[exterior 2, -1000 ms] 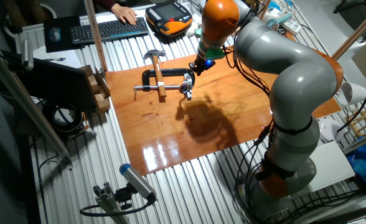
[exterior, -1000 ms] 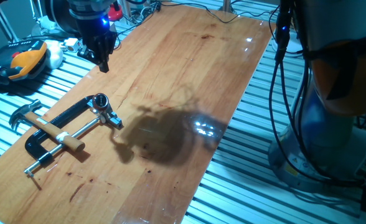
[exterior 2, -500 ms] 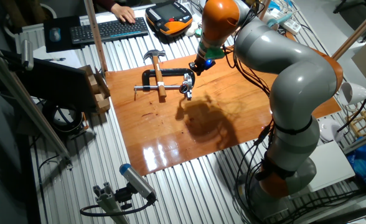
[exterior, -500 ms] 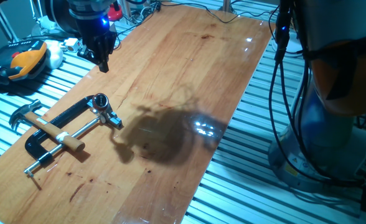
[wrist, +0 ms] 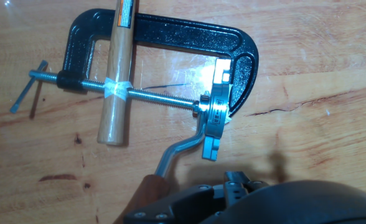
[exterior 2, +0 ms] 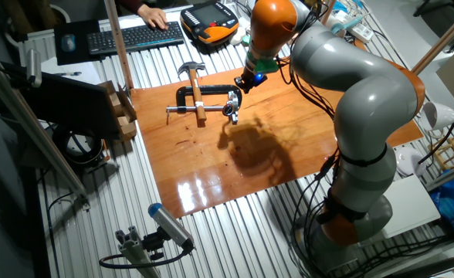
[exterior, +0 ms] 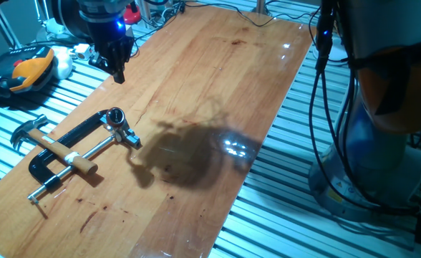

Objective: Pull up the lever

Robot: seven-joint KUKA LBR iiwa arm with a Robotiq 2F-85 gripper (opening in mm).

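The lever (exterior: 130,137) is a slim curved silver arm on the chrome head (exterior: 115,120) of a black C-clamp (exterior: 67,136) that lies flat on the wooden table (exterior: 218,86). In the hand view the lever (wrist: 178,148) curves down to its reddish-brown tip (wrist: 147,190), just in front of the hand's dark housing (wrist: 264,202). My gripper (exterior: 118,72) hangs above the table, beyond the clamp head and apart from it. Its fingers look pressed together and hold nothing. The other fixed view shows the gripper (exterior 2: 242,84) up and to the right of the lever (exterior 2: 232,114).
A wooden-shafted hammer (exterior: 53,147) lies across the clamp's threaded rod (wrist: 158,96). An orange teach pendant (exterior: 28,72) sits left of the table. A keyboard (exterior 2: 134,35) and a person's hand (exterior 2: 154,14) are beyond the table. The arm's base (exterior: 382,143) stands at the right.
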